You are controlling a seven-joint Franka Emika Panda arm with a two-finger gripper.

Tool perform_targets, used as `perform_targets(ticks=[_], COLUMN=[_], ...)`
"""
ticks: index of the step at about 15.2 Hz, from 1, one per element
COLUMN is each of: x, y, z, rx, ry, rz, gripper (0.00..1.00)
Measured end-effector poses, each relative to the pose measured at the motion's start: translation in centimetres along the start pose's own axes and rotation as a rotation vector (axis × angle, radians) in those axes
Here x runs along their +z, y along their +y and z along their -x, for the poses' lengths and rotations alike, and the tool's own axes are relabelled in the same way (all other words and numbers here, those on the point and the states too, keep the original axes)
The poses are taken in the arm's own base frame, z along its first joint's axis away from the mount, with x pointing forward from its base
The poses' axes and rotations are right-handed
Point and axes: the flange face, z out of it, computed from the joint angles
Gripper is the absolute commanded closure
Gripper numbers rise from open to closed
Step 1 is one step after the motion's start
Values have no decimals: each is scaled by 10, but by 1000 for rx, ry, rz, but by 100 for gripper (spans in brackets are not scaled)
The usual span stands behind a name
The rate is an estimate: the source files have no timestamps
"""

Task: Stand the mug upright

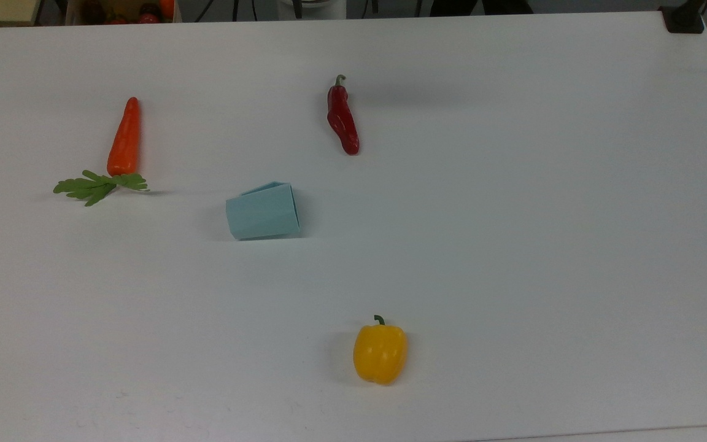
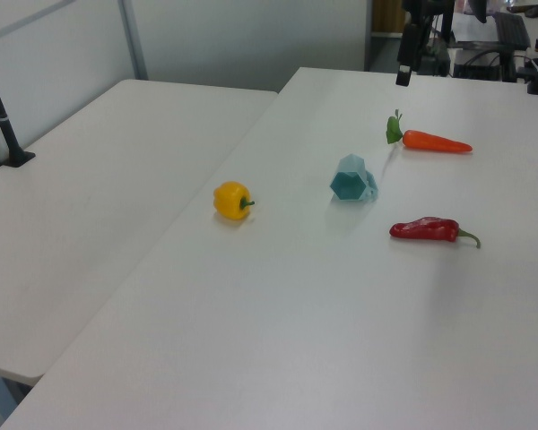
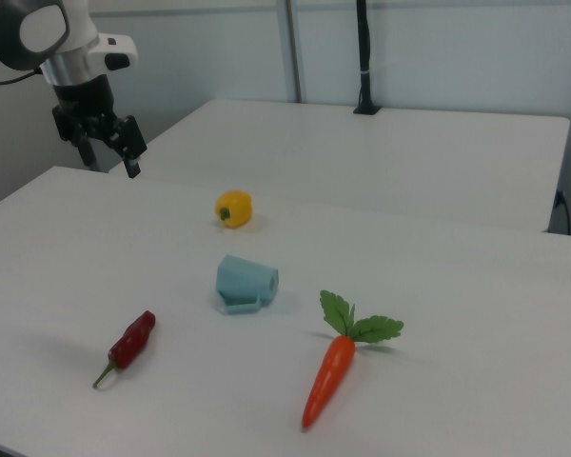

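The pale blue faceted mug lies on its side near the middle of the white table. In the top view its wide rim points to the top view's right. Its hexagonal opening faces the camera in the left view, mug. In the right view the mug rests with its handle against the tabletop. My gripper hangs in the air at the right view's upper left, well above the table and far from the mug. Its fingers are open and hold nothing.
A carrot with green leaves lies to the top view's left of the mug. A red chili pepper lies behind it and a yellow bell pepper in front. A second table adjoins.
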Motion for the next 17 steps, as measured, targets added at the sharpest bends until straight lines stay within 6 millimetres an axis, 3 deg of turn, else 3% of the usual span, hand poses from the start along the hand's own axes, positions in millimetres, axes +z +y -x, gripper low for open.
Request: perform_targets(ticks=[17], x=[4], y=[2], z=[-1], rx=[0], ry=[-7], rz=[12], gripper=[0])
